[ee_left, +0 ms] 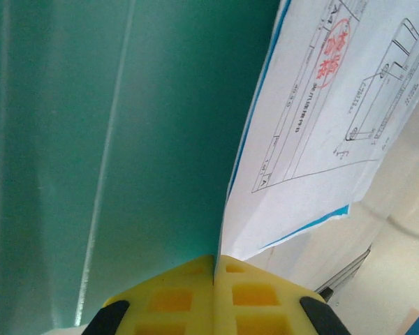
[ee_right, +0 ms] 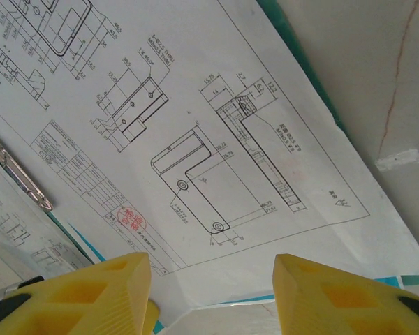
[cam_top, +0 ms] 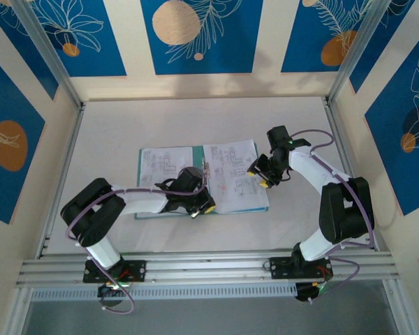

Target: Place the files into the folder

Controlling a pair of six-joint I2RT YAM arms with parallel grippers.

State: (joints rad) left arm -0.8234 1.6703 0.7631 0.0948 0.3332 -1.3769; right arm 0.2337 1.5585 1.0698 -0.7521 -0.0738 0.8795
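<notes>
The teal-green folder (cam_top: 157, 214) lies open mid-table with white printed sheets (cam_top: 234, 164) on both halves. My left gripper (cam_top: 201, 207) is at its near edge by the spine. In the left wrist view the yellow pads (ee_left: 174, 300) are shut on the edge of a white sheet (ee_left: 321, 125) with its blue backing, with the teal folder just to the left. My right gripper (cam_top: 260, 178) hangs open over the right-hand page. Its fingers (ee_right: 342, 300) stand wide apart above the drawing sheet (ee_right: 195, 139), and a blue strip (ee_right: 251, 302) peeks out beneath.
A metal clip (ee_right: 21, 174) sits along the folder's spine. Teal folder border (ee_right: 283, 28) shows past the sheet's far edge, then bare white table (ee_right: 377, 84). Aluminium frame rails (cam_top: 195, 269) run along the near edge, and posts stand at the back corners.
</notes>
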